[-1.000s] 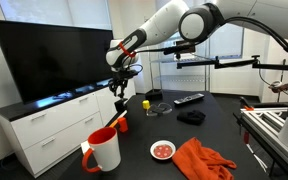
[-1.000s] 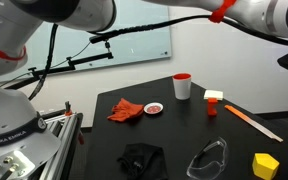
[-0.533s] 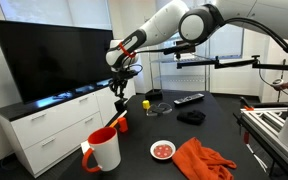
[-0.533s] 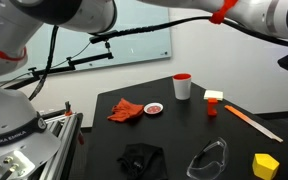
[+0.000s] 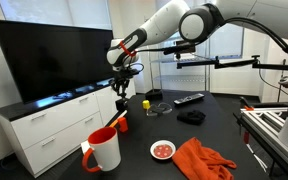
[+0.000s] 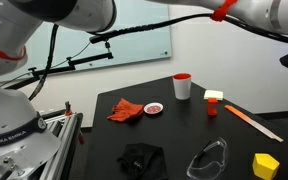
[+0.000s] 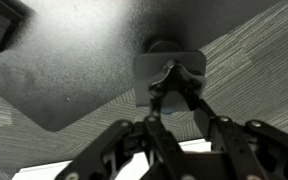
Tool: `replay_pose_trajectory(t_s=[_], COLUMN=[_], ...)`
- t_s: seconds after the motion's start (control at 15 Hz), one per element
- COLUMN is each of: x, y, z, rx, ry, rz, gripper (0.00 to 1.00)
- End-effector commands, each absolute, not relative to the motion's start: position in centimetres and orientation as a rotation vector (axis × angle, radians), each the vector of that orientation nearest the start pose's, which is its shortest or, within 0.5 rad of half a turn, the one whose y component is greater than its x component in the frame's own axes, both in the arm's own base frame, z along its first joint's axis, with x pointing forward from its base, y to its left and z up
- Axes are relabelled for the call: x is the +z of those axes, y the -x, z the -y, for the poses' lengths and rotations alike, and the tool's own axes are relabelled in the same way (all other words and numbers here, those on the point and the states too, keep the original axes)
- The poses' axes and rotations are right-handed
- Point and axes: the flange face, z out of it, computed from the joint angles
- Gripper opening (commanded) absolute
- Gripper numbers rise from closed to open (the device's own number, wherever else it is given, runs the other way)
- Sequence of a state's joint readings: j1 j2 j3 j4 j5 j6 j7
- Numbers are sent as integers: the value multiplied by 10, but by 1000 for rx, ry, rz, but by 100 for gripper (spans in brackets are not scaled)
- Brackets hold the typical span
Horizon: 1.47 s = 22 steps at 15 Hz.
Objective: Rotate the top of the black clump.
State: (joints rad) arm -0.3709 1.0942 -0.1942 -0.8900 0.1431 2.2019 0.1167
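The black clump (image 5: 117,108) is a slim upright black fixture at the table's edge near the TV. My gripper (image 5: 119,91) hangs straight down onto its top. In the wrist view my fingers (image 7: 174,86) have closed in on a small dark knob (image 7: 173,72), which sits over a grey square plate with the table edge and carpet below. In an exterior view I cannot make out the gripper or the clump with certainty.
A white mug (image 5: 104,150) (image 6: 182,86), a small red object (image 5: 121,124), a yellow block (image 5: 145,103), a dish (image 5: 163,150), a red cloth (image 5: 202,160), a black fabric lump (image 5: 191,116) and a remote (image 5: 189,99) lie on the table. A TV (image 5: 54,60) stands beside it.
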Motion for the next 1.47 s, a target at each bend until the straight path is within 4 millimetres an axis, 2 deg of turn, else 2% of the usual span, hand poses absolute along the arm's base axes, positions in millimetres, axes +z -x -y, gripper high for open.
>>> replay_pose_trajectory(t_s=[0.0, 0.33, 0.4, 0.47, 0.53, 0.87, 1.13, 1.4], x=[259, 258, 259, 260, 261, 270, 278, 266], y=[-713, -709, -709, -710, -710, -711, -712, -711], z=[379, 381, 381, 380, 380, 375, 375, 374], rx=[-304, -265, -266, -269, -268, -284, -302, -268], ry=[3036, 2986, 2981, 2982, 2985, 3025, 3047, 3083], rz=[-1082, -1212, -1222, -1211, -1187, -1087, -1057, -1023], gripper=[15, 15, 26, 65, 66, 100, 100, 100])
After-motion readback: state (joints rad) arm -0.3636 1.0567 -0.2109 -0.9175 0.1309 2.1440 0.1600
